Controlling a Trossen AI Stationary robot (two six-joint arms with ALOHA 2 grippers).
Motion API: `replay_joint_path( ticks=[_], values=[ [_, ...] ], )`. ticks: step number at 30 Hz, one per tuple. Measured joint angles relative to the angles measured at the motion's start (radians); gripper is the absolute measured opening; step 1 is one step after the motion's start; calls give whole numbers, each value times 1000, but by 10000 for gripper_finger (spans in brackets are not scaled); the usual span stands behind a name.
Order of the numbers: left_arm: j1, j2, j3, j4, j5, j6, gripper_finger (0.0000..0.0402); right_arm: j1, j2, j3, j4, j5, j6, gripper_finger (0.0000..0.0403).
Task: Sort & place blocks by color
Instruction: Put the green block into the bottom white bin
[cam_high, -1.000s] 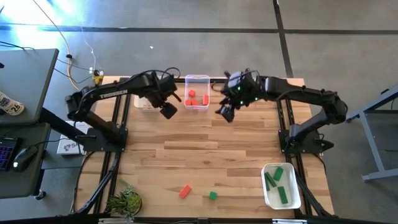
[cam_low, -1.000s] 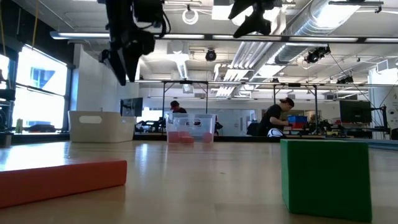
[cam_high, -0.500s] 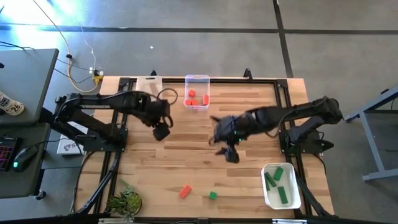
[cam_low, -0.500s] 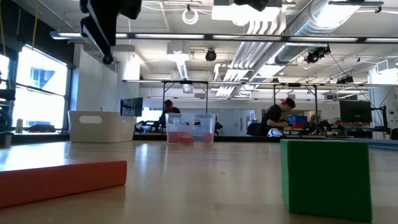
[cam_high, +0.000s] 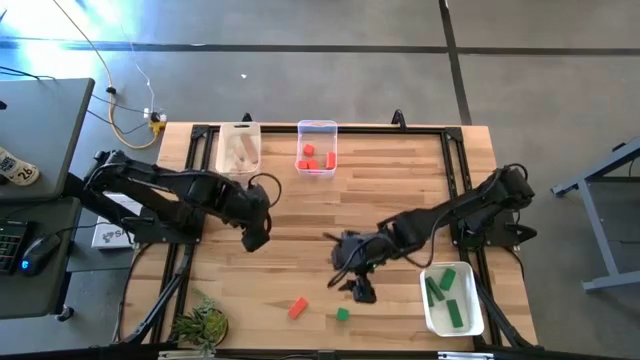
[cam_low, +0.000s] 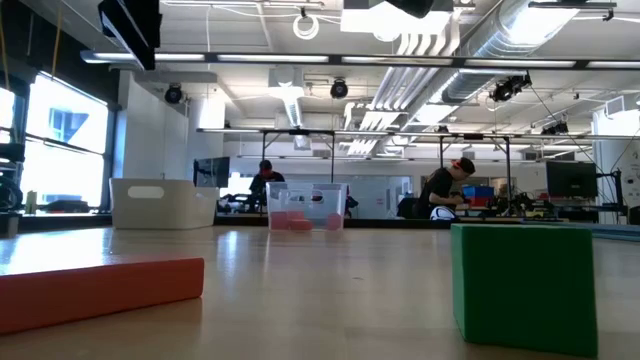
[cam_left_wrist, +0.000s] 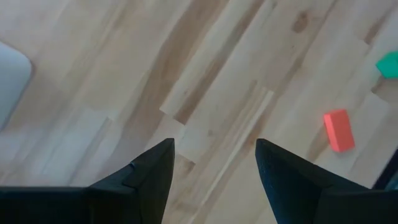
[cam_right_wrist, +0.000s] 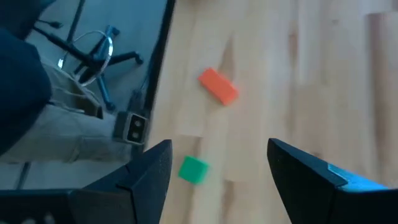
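A red-orange bar block (cam_high: 297, 307) and a small green cube (cam_high: 342, 314) lie flat on the table near its front edge; both show in the low view, the bar (cam_low: 95, 288) and the cube (cam_low: 523, 280), and in the right wrist view, the bar (cam_right_wrist: 218, 86) and the cube (cam_right_wrist: 193, 169). My right gripper (cam_high: 358, 288) is open and empty above the table, just beyond the green cube. My left gripper (cam_high: 253, 238) is open and empty over the table's left middle; its wrist view shows the red bar (cam_left_wrist: 338, 130) farther off.
A clear tub (cam_high: 316, 147) with red blocks and a white tub (cam_high: 238, 148) with light wood pieces stand at the far edge. A white tub (cam_high: 451, 298) with green blocks stands at the near right. A small plant (cam_high: 200, 323) stands at the near left corner.
Both grippers have left the far tubs and come toward the table's near edge. My right gripper has gone from beside the clear tub to just beyond the green cube. My left gripper has moved from the white tub to the table's left middle.
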Motion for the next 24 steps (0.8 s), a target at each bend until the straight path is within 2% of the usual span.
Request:
replay_joint_path(
  ticks=[8,24],
  values=[
    [-100,0,0,1,-1,-90,213,90,88,0,27,32,-8,250],
    [-186,0,0,2,-3,-170,213,162,253,0,42,75,-408,250]
  ],
)
